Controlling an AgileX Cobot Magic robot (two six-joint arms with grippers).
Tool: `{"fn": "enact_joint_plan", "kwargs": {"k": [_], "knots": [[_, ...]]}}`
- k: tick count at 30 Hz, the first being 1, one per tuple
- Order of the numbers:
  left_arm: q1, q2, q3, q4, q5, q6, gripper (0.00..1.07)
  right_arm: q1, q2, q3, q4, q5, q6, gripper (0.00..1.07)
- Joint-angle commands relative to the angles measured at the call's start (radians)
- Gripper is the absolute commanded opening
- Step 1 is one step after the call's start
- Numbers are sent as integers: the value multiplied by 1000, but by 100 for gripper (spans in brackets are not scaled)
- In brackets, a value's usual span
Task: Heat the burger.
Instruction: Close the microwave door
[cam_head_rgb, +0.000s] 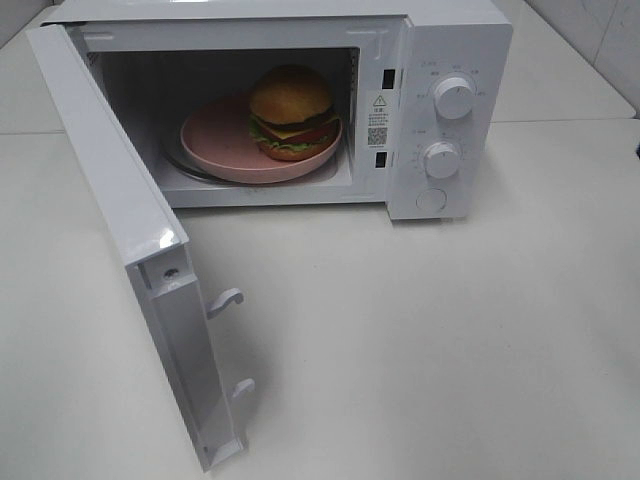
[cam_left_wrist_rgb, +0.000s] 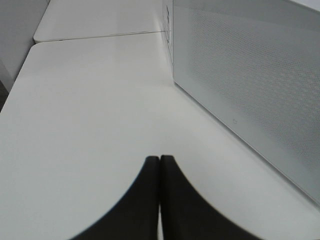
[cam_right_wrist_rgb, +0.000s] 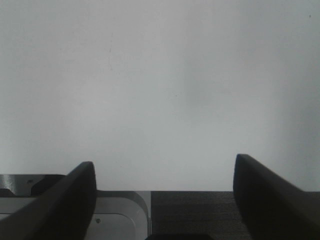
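Note:
The burger (cam_head_rgb: 292, 110), with a golden bun, lettuce, tomato and cheese, sits on a pink plate (cam_head_rgb: 215, 140) inside the white microwave (cam_head_rgb: 450, 40). The microwave door (cam_head_rgb: 120, 210) hangs wide open toward the front left. Neither arm shows in the exterior view. In the left wrist view my left gripper (cam_left_wrist_rgb: 160, 159) is shut with its dark fingertips touching, empty, over bare table beside the door's perforated outer face (cam_left_wrist_rgb: 250, 80). In the right wrist view my right gripper (cam_right_wrist_rgb: 165, 175) stands wide open with nothing between its fingers, above bare white table.
Two round knobs (cam_head_rgb: 454, 98) and a button sit on the microwave's control panel at the right. Latch hooks (cam_head_rgb: 226, 300) stick out of the open door's edge. A table seam (cam_left_wrist_rgb: 100, 37) runs behind the microwave. A metal base (cam_right_wrist_rgb: 115, 215) shows below the right gripper.

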Motion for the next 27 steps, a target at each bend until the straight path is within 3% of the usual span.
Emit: {"fn": "enact_joint_plan", "kwargs": {"k": [1,9,15,27], "knots": [[2,-20,2,-4,-5,0,0,-6,-141,141,1,-23,9,73],[2,-20,2,-4,-5,0,0,-6,-401,367,1,-45,8,71],[2,-20,2,-4,-5,0,0,-6,-599,478,1,-79,7,71],[2,-20,2,-4,-5,0,0,-6,-1030,522,5,-190,-26,71]]}}
